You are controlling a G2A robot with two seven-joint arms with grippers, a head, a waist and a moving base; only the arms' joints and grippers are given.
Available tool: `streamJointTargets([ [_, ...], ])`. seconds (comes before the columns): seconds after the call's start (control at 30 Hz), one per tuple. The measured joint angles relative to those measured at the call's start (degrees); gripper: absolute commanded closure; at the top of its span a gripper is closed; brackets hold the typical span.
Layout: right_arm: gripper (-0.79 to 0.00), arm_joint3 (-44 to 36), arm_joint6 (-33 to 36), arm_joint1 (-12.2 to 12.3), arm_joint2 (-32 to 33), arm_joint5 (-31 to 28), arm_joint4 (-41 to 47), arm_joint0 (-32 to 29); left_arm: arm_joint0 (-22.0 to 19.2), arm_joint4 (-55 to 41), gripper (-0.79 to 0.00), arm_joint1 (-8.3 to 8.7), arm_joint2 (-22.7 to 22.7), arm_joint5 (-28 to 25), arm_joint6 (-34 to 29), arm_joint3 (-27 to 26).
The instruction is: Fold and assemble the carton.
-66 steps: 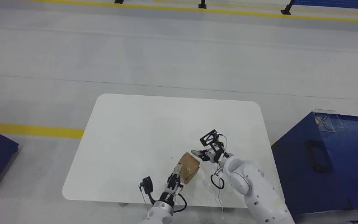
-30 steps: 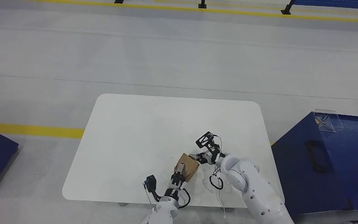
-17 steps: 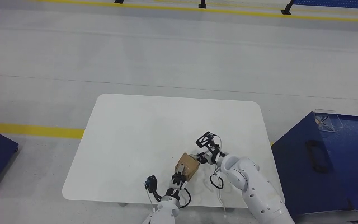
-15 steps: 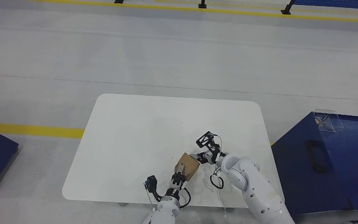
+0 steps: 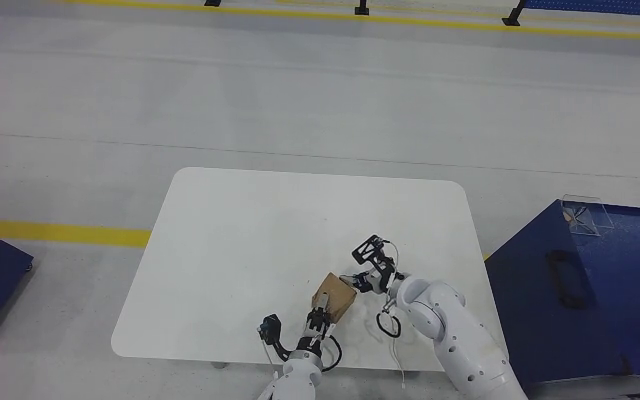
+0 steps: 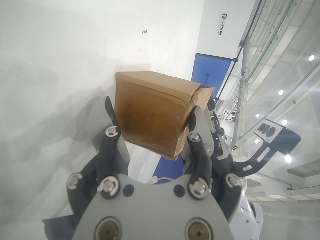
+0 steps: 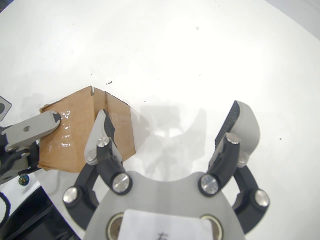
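Carton, brown and half-formed, sits clenched in the left claw, close to the white worktop. The right claw, spread wide and holding nothing, hangs just beside it, one finger at a flap. A hard push there could twist the carton loose or crumple its dented corner.

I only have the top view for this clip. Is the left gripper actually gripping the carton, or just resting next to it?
Observer: Gripping: the left gripper has a finger on each side of the carton.
Operator: And the right gripper?
Observer: The right gripper is open, bare table between its fingers; the carton lies beside one finger.
Operator: Is the carton closed up?
Observer: A flap sticks out past a crumpled corner.
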Motion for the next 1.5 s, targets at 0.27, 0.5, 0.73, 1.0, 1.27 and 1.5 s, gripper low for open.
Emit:
streamJointTargets([
  [0.27,-0.785,-4.09,-4.89,0.78,1.68,-3.52,-2.28,-3.41,0.32,0.12,-0.502,-0.19,-0.33,-0.05,-0.13,-0.03],
  [0.5,-0.785,-0.26,-0.02,-0.1,-0.65,-0.95,0.47,-0.06,0.96,0.61,-0.785,-0.18,-0.86,-0.93,-0.55,-0.98],
  [0.73,-0.785,-2.64,-1.16,0.23,1.06,-0.07,0.25,-0.96,2.99,4.87,-0.785,0.38,-1.98,-7.14,-0.38,-5.0],
  [1.0,-0.785,-3.6,-0.91,0.41,4.21,3.29,4.37,-2.16,4.47,18.29,-0.785,1.49,-2.69,-16.61,1.13,-6.37],
  [1.27,-0.785,-2.2,1.14,0.55,4.45,2.79,2.34,-1.31,3.19,20.76,-0.785,2.04,-3.21,-17.02,2.37,-5.84],
  [1.5,-0.785,-1.5,-2.67,0.61,6.42,8.6,1.6,-1.94,0.53,60.0,-0.785,4.92,-4.78,-24.78,9.6,1.26],
])
